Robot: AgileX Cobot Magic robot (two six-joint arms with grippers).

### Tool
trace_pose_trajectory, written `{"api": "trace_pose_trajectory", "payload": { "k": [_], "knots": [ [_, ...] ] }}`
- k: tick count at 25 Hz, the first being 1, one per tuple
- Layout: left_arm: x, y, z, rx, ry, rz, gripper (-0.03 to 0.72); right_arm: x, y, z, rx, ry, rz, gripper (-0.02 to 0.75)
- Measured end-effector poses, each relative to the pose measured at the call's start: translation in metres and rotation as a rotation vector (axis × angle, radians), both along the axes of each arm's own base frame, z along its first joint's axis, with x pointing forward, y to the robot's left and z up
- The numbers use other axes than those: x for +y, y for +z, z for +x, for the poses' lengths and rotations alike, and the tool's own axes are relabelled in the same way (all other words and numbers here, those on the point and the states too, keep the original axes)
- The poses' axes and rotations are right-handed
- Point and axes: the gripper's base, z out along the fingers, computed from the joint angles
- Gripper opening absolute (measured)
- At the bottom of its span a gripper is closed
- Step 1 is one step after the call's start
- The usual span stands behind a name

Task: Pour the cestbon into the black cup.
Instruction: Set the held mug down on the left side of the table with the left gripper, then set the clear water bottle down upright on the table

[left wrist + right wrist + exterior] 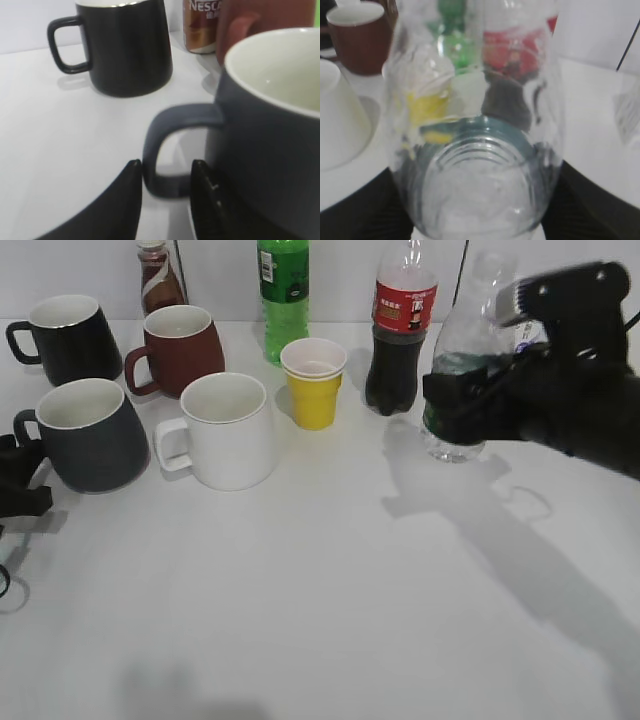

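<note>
The cestbon (458, 345), a clear ribbed bottle with a dark green label, is upright at the right, just right of the cola bottle. My right gripper (452, 400) is shut on its middle. In the right wrist view the cestbon (480, 165) fills the frame between the jaws of the right gripper (479, 212). The black cup (95, 440), charcoal with a white inside, stands at the left. My left gripper (20, 480) is at its handle. In the left wrist view the fingers of the left gripper (165, 172) flank the loop handle of the black cup (265, 165).
A glossy black mug (70, 340) stands behind the black cup and shows in the left wrist view (127, 50). A brown-red mug (180, 350), white mug (230, 430), yellow paper cup (313, 385), green bottle (284, 290), cola bottle (400, 340) and Nescafe bottle (158, 280) stand between the arms.
</note>
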Motion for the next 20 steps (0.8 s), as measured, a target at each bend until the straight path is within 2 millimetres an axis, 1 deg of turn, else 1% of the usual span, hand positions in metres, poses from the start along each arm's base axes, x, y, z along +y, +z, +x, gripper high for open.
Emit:
{"api": "trace_pose_trajectory", "payload": {
  "k": [6, 9, 12, 13, 14, 16, 17, 18, 20],
  "knots": [
    [0.0, 0.011, -0.014, -0.02, -0.001, 0.001, 0.253, 0.006, -0.039, 0.013, 0.055, -0.005, -0.011, 0.474],
    [-0.001, 0.017, -0.024, -0.032, -0.002, 0.001, 0.253, 0.008, -0.056, 0.015, 0.067, -0.007, -0.011, 0.474],
    [-0.001, 0.03, -0.029, -0.08, -0.002, 0.003, 0.253, 0.006, -0.064, 0.012, 0.027, -0.007, 0.011, 0.474],
    [-0.001, 0.034, -0.03, -0.099, -0.002, 0.003, 0.253, 0.005, -0.065, 0.01, 0.012, -0.007, 0.019, 0.476],
    [-0.001, 0.041, -0.031, -0.127, -0.002, 0.004, 0.253, 0.003, -0.066, 0.007, -0.001, -0.007, 0.027, 0.502],
    [-0.001, 0.055, -0.034, -0.184, -0.006, 0.009, 0.253, 0.001, -0.064, 0.002, -0.018, -0.007, 0.036, 0.589],
    [-0.001, 0.061, -0.037, -0.194, -0.008, 0.015, 0.255, 0.0, -0.06, 0.001, -0.031, -0.012, 0.044, 0.629],
    [-0.001, 0.069, -0.04, -0.207, -0.008, 0.023, 0.255, -0.001, -0.051, 0.0, -0.056, -0.011, 0.055, 0.65],
    [-0.001, 0.083, -0.047, -0.221, 0.0, 0.031, 0.255, -0.002, -0.029, -0.003, -0.122, -0.005, 0.065, 0.668]
  ]
}}
